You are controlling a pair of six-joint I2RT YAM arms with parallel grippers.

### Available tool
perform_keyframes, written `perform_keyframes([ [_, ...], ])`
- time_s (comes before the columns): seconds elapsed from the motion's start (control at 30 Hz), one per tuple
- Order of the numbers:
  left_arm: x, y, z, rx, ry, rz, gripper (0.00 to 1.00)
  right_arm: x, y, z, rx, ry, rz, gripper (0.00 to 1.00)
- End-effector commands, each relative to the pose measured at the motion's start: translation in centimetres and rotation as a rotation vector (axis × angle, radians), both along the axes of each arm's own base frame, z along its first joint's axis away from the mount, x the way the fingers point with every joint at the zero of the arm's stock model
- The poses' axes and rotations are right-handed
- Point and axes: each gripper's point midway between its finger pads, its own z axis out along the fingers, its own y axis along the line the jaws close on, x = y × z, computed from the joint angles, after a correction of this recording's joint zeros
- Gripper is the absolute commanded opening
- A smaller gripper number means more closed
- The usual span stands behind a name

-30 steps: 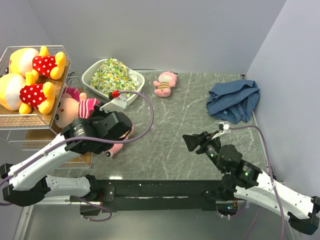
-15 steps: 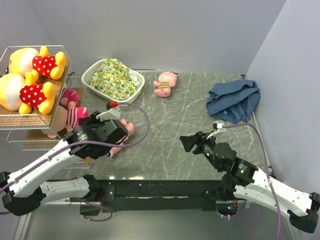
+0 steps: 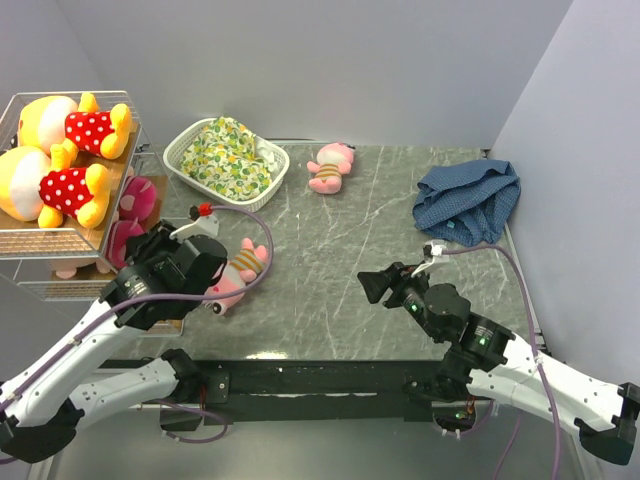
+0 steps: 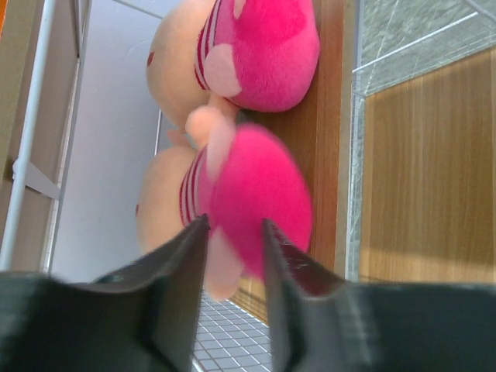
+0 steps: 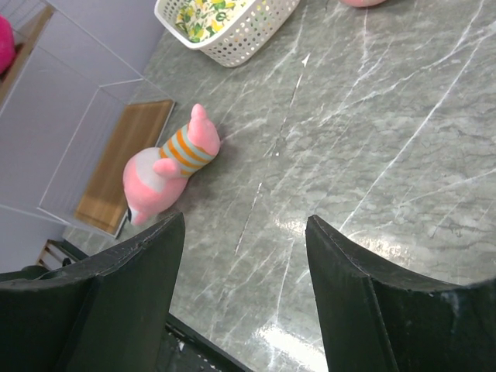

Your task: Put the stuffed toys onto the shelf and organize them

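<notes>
The shelf [image 3: 60, 243] stands at the left with two yellow-orange bears [image 3: 70, 125] [image 3: 50, 190] on its top tier. My left gripper [image 3: 124, 262] reaches into the lower tier, opening at a pink doll [image 4: 260, 194] in a striped shirt. It has a pale limb between its fingers [image 4: 232, 229]. A second pink doll [image 4: 263, 50] lies just beyond on the wooden board [image 4: 418, 170]. A pink toy in an orange-striped shirt [image 3: 235, 272] [image 5: 172, 172] lies on the table by the left arm. Another pink toy [image 3: 330, 166] lies at the back. My right gripper [image 3: 378, 285] [image 5: 244, 225] is open and empty above the table.
A white basket [image 3: 226, 155] [image 5: 232, 31] with floral cloth stands at the back left beside the shelf. A blue checked cloth [image 3: 468, 203] lies at the back right. Walls close the table at the back and on the right.
My left gripper has carried the pink doll left and down from in front of the shelf into its lower tier. The right gripper has barely moved.
</notes>
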Motion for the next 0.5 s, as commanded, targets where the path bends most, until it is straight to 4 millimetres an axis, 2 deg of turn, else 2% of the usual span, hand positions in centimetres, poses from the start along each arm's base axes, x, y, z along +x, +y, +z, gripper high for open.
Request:
perform_keyframes([
  [0.0, 0.0, 0.2, 0.9, -0.006, -0.029, 0.015, 0.51, 0.4, 0.2, 2.3, 0.034, -0.031, -0.01, 0.71],
  [0.13, 0.5, -0.4, 0.8, -0.023, -0.029, -0.008, 0.64, 0.4, 0.1, 2.4, 0.042, -0.034, -0.012, 0.72],
  [0.17, 0.8, -0.6, 0.7, -0.015, -0.015, -0.026, 0.71, 0.4, 0.1, 2.4, 0.043, -0.033, -0.013, 0.72],
  [0.2, 1.2, -1.1, 0.6, -0.03, -0.022, -0.038, 0.73, 0.4, 0.1, 2.4, 0.047, -0.034, -0.014, 0.72],
  [0.4, 3.6, -4.4, 0.6, -0.145, -0.047, -0.125, 0.72, 0.4, -0.1, 2.1, 0.065, -0.029, -0.027, 0.72],
  [0.43, 4.2, -5.2, 0.9, -0.193, -0.08, -0.136, 0.72, 0.4, -0.2, 2.0, 0.068, -0.025, -0.031, 0.72],
  [0.47, 4.9, -6.6, 0.4, -0.26, -0.08, -0.164, 0.72, 0.4, -0.2, 1.9, 0.072, -0.023, -0.033, 0.72],
])
